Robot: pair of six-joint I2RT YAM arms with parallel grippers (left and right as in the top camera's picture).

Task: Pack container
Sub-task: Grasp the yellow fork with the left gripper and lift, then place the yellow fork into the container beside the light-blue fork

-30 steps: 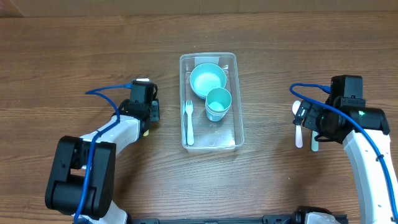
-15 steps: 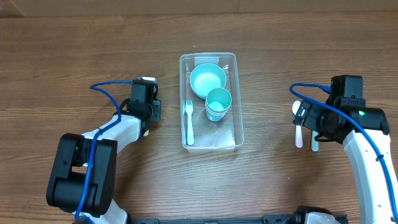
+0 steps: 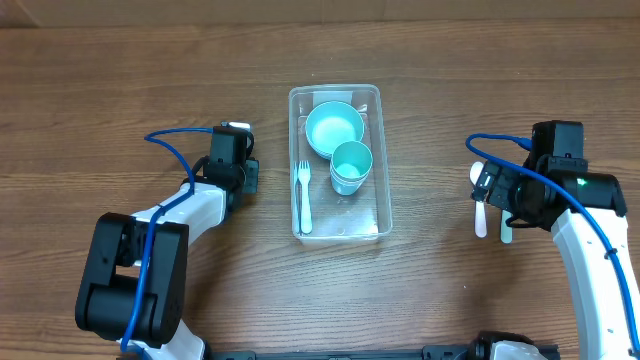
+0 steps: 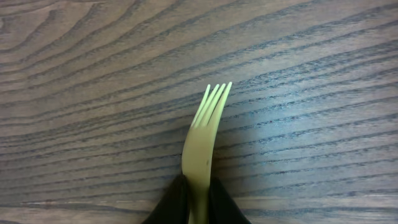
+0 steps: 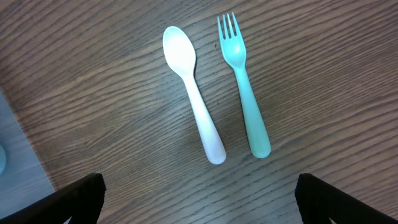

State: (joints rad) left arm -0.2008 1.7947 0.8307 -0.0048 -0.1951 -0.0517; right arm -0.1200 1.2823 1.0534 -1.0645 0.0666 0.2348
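My left gripper (image 4: 198, 202) pinches the handle of a yellow-green fork (image 4: 207, 134), its tines out over the wooden table (image 3: 120, 80). The container (image 3: 345, 215) sits mid-table between my arms, holding a white fork (image 3: 304, 195), a light-blue bowl (image 3: 334, 128) and a cup (image 3: 351, 165). My right gripper (image 5: 199, 202) is spread wide above a white spoon (image 5: 193, 99) and a teal fork (image 5: 245, 93), which lie side by side.

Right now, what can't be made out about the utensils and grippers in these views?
1. Left wrist: the handle of the yellow fork is cut off by the bottom edge, between the fingers of the left gripper.
2. Overhead: that fork is largely hidden under the left gripper.
3. Overhead: the white spoon and teal fork are partly covered by the right gripper.
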